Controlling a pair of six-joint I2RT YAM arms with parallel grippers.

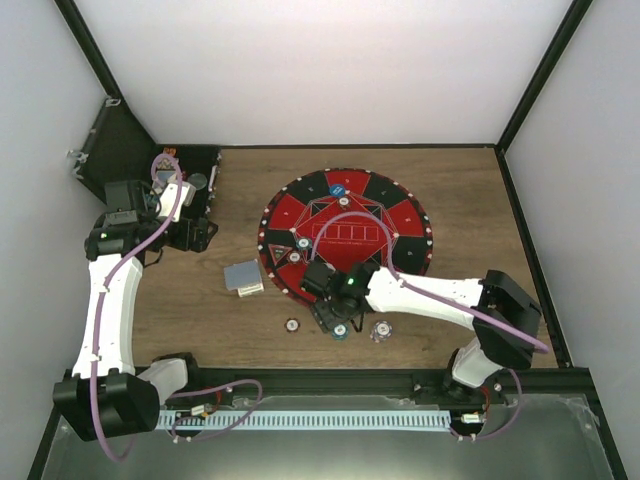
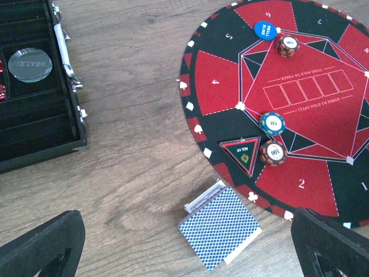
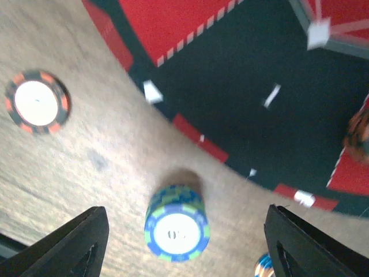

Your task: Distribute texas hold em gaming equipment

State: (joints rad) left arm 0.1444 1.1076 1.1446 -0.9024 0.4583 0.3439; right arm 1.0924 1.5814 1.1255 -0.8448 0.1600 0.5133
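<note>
looking at wide-open, empty jaws on the right gripper, straddling the blue-green chip stack on the tabletop just off the mat edge. probably best to lift straight up, no clipping the stack. same released jaws on the left gripper, facing the card deck.

Top view: bright, even, diffuse illumination. The white walls read near overexposed. The desk carries only faint, soft shadows beneath the arms.

Left wrist view: sharp focus, with wood grain and mat lettering legible. The case interior is deep black with little detail. The left fingers appear dark and soft at the bottom corners.

Right wrist view: blurred throughout, mat markings smeared. The chip stack throws a soft shadow behind it. The right fingers are underexposed.
</note>
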